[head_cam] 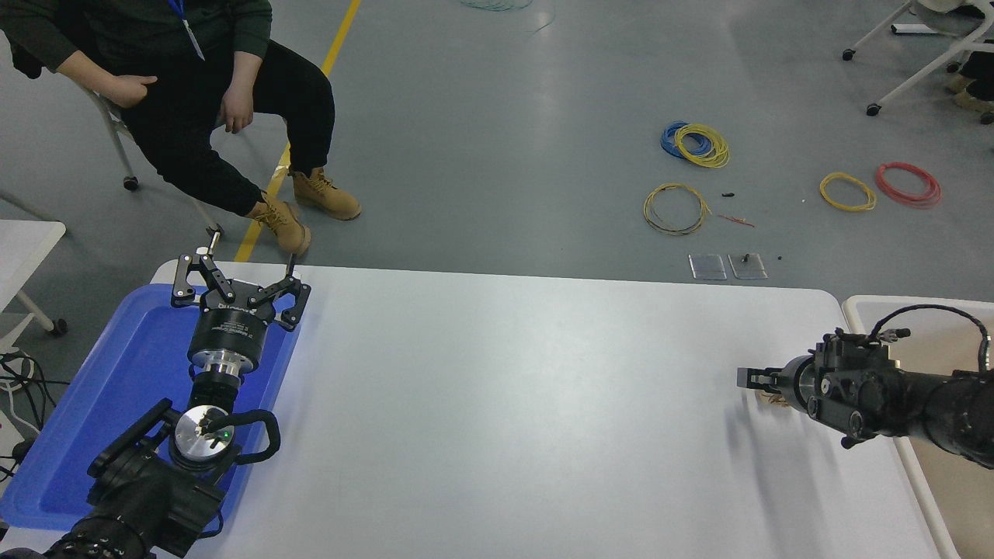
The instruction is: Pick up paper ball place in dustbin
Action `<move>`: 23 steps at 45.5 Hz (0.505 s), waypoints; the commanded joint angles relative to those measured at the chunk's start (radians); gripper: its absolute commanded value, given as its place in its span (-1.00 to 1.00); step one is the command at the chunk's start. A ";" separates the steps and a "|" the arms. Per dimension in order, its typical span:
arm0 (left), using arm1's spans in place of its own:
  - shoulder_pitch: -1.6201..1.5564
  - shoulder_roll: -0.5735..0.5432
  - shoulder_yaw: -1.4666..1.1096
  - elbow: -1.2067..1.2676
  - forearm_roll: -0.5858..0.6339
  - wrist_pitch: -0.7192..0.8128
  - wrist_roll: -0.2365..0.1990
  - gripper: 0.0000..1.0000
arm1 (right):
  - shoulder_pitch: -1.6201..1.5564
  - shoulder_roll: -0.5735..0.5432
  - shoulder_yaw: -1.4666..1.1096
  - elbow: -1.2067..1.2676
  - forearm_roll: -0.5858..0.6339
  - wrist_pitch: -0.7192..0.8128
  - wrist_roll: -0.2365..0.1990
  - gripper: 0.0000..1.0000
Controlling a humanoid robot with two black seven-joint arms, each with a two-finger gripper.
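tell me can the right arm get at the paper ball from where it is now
Probably yes. The right end effector sits directly over the paper ball, which is mostly hidden beneath it on the white table. Nothing else lies near it. Whether it already grips the ball cannot be told.

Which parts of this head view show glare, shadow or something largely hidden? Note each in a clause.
Head view: soft glare brightens the middle of the white table; faint grey shadow streaks fall under the right gripper; the paper ball is mostly hidden beneath it, only a tan sliver showing; the dustbin is cut by the right edge; the left gripper is sharp.
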 commanded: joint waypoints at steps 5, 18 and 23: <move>0.000 -0.001 0.000 0.000 0.000 0.000 0.000 1.00 | -0.008 0.002 -0.009 0.000 0.000 -0.018 0.051 0.03; 0.000 0.001 0.000 0.000 0.000 0.000 0.000 1.00 | 0.000 -0.001 -0.011 0.009 0.000 -0.013 0.053 -0.54; 0.000 0.001 0.000 0.000 0.000 0.000 0.000 1.00 | 0.011 -0.007 -0.014 0.015 0.000 -0.006 0.065 -0.82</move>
